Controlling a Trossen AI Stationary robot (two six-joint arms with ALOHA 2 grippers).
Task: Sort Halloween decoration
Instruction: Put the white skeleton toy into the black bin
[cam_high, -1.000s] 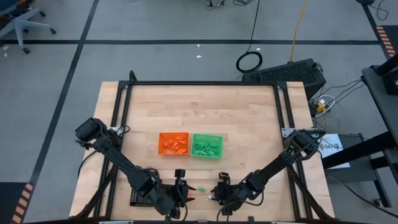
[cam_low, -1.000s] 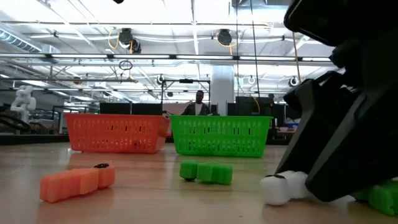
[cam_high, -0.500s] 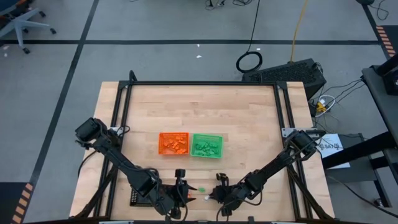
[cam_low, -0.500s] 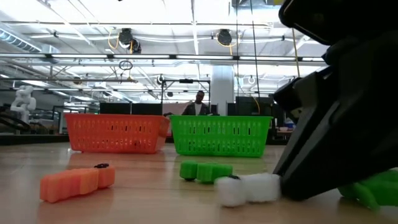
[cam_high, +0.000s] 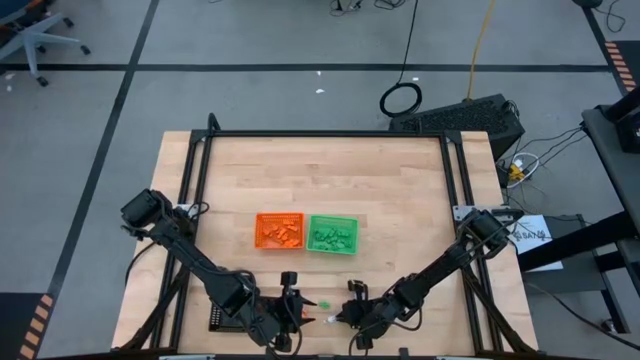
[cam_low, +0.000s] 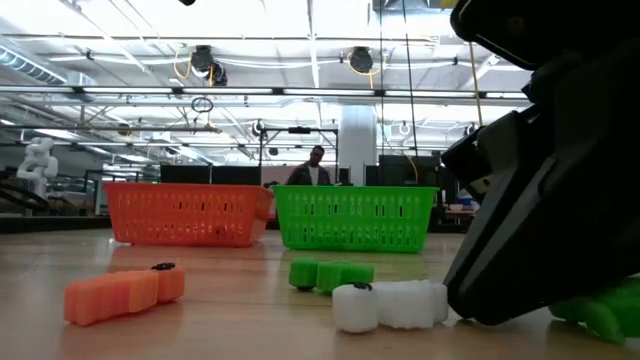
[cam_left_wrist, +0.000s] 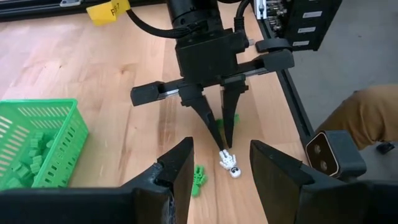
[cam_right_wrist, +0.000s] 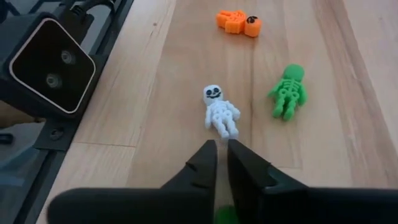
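Observation:
A white skeleton trinket (cam_right_wrist: 221, 112) lies flat on the table just ahead of my right gripper (cam_right_wrist: 221, 149), which is shut with nothing between its fingers. A green skeleton (cam_right_wrist: 287, 92) lies beside it, and an orange trinket (cam_right_wrist: 239, 22) lies farther on. Another green trinket (cam_low: 605, 310) lies under the right gripper. Across from it my left gripper (cam_left_wrist: 219, 177) hangs open above the table, empty. In the high view both grippers, left (cam_high: 297, 312) and right (cam_high: 340, 318), are at the near edge. In the left wrist view the white skeleton (cam_left_wrist: 229, 163) and the green skeleton (cam_left_wrist: 199, 180) lie between the two grippers. My right gripper's shut fingertips (cam_left_wrist: 222, 143) slant down onto the table right at the white skeleton's feet (cam_right_wrist: 231, 130). Whether they touch the feet, I cannot tell. The skeleton lies flat on the wood, head away from the fingers.
An orange tray (cam_high: 279, 231) and a green tray (cam_high: 332, 234), both holding trinkets, stand side by side mid-table. A black tray (cam_high: 222, 318) sits at the near left. A person's tan-clothed limb (cam_left_wrist: 367, 115) shows beyond the table's near edge.
The white skeleton was half hidden behind my right gripper's fingers. It has slid along the table out from under them toward my left gripper. Now it lies in plain sight ahead of the right fingertips. Neither arm has travelled.

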